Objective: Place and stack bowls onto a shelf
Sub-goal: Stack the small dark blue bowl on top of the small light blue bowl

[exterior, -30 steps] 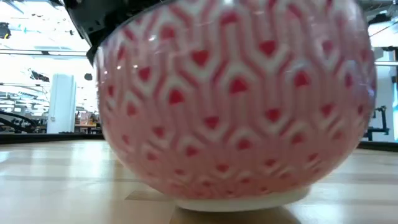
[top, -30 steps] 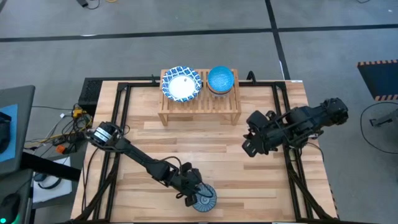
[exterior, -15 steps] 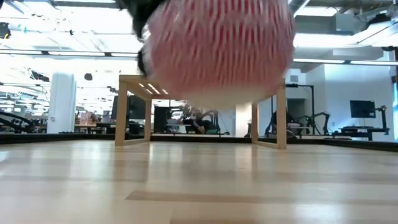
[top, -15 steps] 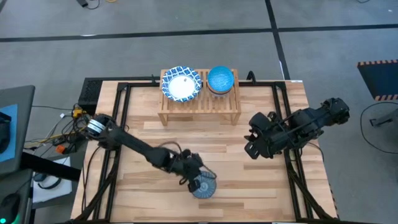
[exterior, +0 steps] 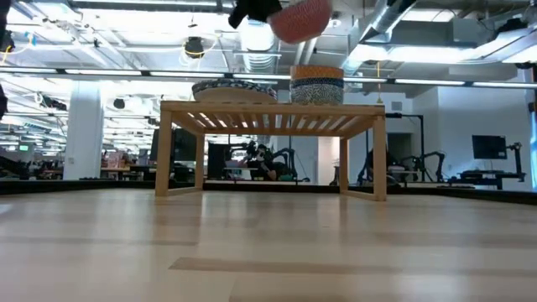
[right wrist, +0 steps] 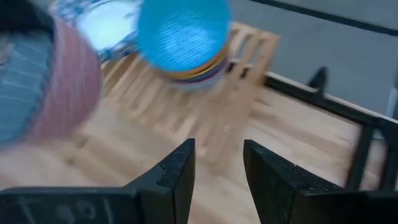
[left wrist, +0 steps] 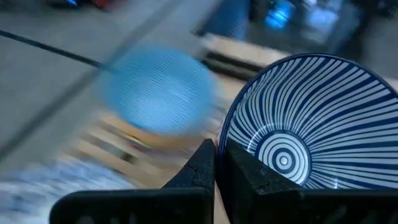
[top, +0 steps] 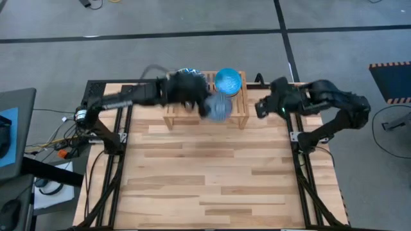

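Note:
My left gripper [top: 200, 102] is shut on a small bowl [top: 218, 107], blue radial-striped inside [left wrist: 311, 130] and pink-patterned outside [exterior: 300, 18]. It holds the bowl in the air over the light-wood shelf [top: 205, 114], between the two stacks. On the slatted top sit a wide blue-and-white bowl [top: 186, 78], partly hidden by the arm, and a stack of smaller bowls topped by a plain blue one [top: 228, 81]. My right gripper [top: 260, 108] hovers open just right of the shelf, its fingers [right wrist: 177, 171] pointing toward it. My left gripper pinches the striped bowl's rim [left wrist: 225, 134], one finger inside the bowl and one outside. The bowl is lifted clear, above the shelf top [exterior: 268, 111], and motion blur hides how it is tilted.
A black frame [top: 125, 115] runs along the table's left, right and far sides. The plank tabletop [top: 205, 173] stretches from the shelf to the near edge. Beyond the table lies grey floor, with cables and equipment at the left.
My left gripper has lifted the striped bowl off the table near its near edge and swung it quickly up and toward the far edge, to above the shelf. My right arm has moved toward the far edge and turned toward the shelf's right end.

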Controlling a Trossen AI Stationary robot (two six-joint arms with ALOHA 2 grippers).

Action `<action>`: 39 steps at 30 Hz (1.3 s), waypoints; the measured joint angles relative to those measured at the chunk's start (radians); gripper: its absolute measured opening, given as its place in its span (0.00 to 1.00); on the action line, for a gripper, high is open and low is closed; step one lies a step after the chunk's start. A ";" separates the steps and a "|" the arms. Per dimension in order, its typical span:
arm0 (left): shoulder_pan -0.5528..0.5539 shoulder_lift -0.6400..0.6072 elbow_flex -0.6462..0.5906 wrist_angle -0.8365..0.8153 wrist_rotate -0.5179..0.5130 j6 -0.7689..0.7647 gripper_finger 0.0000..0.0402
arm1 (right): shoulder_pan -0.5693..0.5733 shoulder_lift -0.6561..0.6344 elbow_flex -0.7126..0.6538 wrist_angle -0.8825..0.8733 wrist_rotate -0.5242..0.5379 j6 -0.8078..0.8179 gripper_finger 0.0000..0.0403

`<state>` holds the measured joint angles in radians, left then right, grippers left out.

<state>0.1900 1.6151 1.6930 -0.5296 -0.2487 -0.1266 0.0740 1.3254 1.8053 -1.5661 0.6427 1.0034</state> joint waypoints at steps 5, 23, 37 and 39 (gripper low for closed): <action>0.203 0.072 0.115 0.080 0.088 0.089 0.00 | -0.132 0.010 0.000 0.001 -0.003 -0.013 0.40; 0.310 0.432 0.547 -0.082 0.268 0.202 0.00 | -0.263 0.050 0.000 -0.002 -0.035 -0.086 0.40; 0.319 0.448 0.558 -0.173 0.199 0.273 0.00 | -0.335 0.034 0.000 -0.004 -0.087 -0.175 0.40; 0.319 0.448 0.558 -0.179 0.201 0.272 0.01 | -0.346 0.034 0.000 -0.004 -0.096 -0.185 0.40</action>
<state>0.5087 2.0628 2.2509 -0.7086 -0.0475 0.1455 -0.2718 1.3590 1.8053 -1.5700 0.5467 0.8184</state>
